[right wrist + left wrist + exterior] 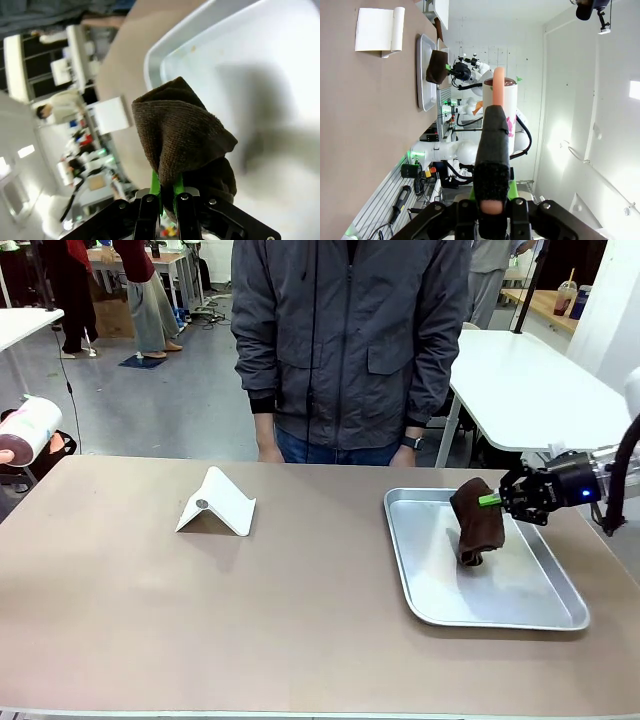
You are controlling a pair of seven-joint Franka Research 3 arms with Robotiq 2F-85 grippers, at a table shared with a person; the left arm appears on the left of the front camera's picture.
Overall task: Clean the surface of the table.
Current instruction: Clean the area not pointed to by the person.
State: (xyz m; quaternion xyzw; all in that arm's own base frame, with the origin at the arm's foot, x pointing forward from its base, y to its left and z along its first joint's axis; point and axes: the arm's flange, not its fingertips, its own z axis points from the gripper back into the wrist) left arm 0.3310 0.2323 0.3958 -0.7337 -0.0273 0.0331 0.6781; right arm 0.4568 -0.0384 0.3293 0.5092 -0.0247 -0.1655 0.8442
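The brownish-tan table [250,620] spans the front view. At its right, my right gripper [495,501] is shut on a dark brown cloth [477,522] that hangs over a silver tray [500,618]. In the right wrist view the green fingertips [159,186] pinch the cloth [185,135] above the tray [150,65]. My left gripper [492,212] is shut on a black and peach handle [492,150] that carries a white cylinder with pink print [507,107]. That cylinder [30,430] is held off the table's far left end.
A white folded stand [215,502] sits left of centre, toward the far side. A person in a grey jacket [350,340] stands at the far edge, hands [268,452] down by the table. A white table [530,390] stands behind at right.
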